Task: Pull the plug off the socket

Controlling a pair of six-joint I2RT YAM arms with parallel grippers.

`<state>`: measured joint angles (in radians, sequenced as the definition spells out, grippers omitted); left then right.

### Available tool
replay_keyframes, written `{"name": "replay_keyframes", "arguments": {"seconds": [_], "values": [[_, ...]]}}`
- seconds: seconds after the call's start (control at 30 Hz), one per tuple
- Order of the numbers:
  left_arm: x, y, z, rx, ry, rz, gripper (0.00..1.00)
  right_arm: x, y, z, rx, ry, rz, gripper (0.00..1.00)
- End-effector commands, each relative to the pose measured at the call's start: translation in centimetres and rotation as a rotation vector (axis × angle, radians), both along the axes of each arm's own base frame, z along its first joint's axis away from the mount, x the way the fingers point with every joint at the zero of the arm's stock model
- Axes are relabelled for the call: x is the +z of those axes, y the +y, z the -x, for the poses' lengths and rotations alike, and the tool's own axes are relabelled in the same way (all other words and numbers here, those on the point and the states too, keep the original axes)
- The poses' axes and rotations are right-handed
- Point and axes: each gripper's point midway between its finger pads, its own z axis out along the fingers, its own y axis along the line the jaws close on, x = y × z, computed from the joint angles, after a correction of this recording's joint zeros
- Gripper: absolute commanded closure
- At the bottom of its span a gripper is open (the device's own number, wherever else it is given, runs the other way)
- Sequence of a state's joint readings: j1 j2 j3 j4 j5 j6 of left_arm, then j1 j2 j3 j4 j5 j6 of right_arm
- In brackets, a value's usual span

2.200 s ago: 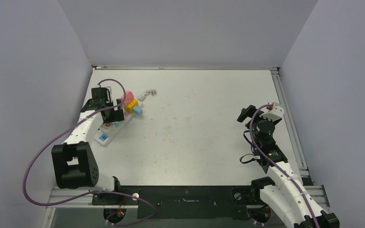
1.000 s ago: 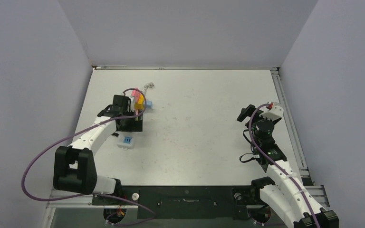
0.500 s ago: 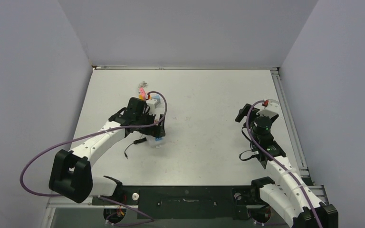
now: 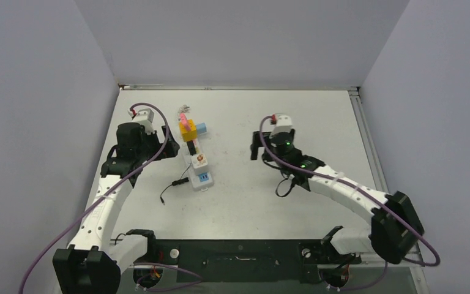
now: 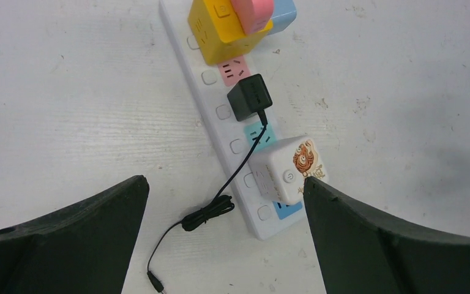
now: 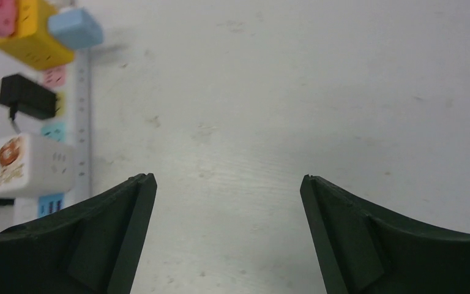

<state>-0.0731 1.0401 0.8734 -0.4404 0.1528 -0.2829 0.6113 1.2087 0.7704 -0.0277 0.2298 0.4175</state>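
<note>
The socket, a long white power strip, lies flat on the table, left of centre, its length running from the far edge toward the near edge. A black plug trailing a thin black cord sits mid-strip, between a yellow cube adapter farther back and a white cube adapter nearer. The left gripper faces the strip from its left side, jaws wide open and empty. The right gripper hangs apart to the strip's right, jaws likewise open, holding nothing.
</note>
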Motion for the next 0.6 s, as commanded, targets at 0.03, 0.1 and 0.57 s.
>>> {"name": "replay_keyframes", "arguments": {"seconds": [0.03, 0.1, 0.57], "values": [[0.7, 0.8, 0.1, 0.045, -0.038, -0.007, 0.04, -1.4, 12.1, 1.2, 0.195, 0.083, 0.009, 0.05], [0.8, 0.7, 0.1, 0.043, -0.042, 0.001, 0.04, -2.1, 15.7, 1.5, 0.247, 0.103, 0.042, 0.04], [2.5, 1.8, 0.3, 0.084, -0.098, 0.014, 0.04, -5.2, 25.9, 3.0, 0.389, 0.179, 0.125, 0.05]]}}
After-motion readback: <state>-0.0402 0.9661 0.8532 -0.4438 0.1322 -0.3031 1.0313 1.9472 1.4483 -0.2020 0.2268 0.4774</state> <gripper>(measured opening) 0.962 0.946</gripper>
